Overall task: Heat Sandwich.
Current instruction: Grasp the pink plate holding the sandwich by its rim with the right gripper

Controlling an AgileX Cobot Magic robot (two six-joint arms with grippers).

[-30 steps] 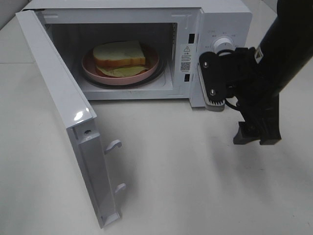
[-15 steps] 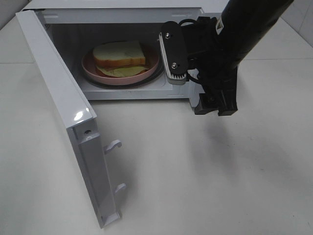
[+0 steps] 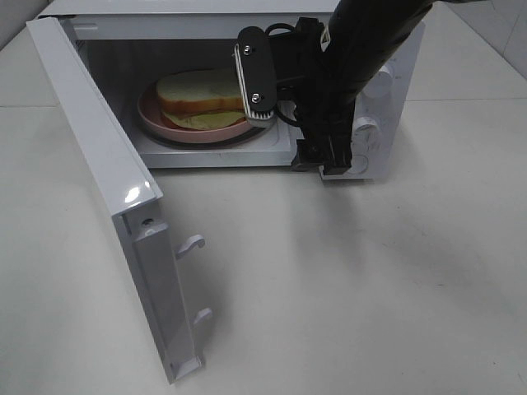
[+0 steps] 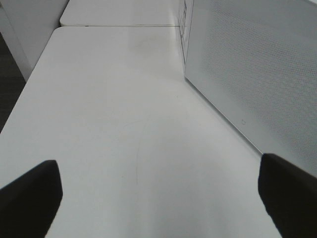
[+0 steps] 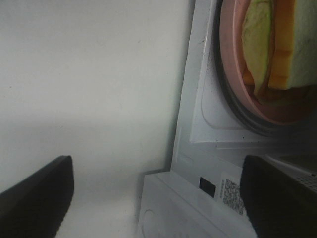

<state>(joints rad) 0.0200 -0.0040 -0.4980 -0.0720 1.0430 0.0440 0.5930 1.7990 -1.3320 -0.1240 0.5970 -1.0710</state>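
Both wide open and empty, left pincer and right pincer; sandwich on pink plate inside open microwave. Likely next: move right arm further into the opening, toward the sandwich and plate.

The right arm is swinging leftward across the microwave front, away from the control panel and toward the open cavity. Its camera block is now covering the right edge of the sandwich and pink plate, with the right gripper following.
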